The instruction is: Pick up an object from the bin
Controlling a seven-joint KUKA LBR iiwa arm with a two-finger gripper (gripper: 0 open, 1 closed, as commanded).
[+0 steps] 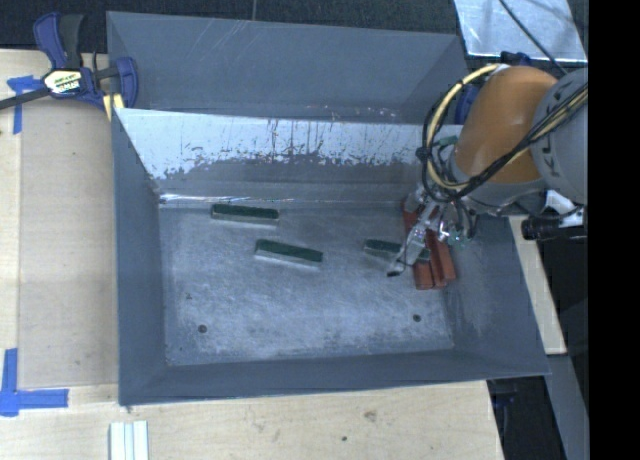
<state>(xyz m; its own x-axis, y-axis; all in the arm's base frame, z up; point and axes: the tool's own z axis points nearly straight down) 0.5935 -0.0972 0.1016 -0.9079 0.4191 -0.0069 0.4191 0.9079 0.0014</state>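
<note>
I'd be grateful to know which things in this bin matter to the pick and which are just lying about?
Part of the job: gripper, low at the right end of the bin; short dark green bar beside its tip; reddish-brown block just right of it.
Lying about: long green bar near the back wall; angled green bar mid-floor.

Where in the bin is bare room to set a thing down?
Bare: the bin floor's front strip, below the long green bars, and its left end. Crowded: the right end, with the gripper, a short green bar and a reddish-brown block.
</note>
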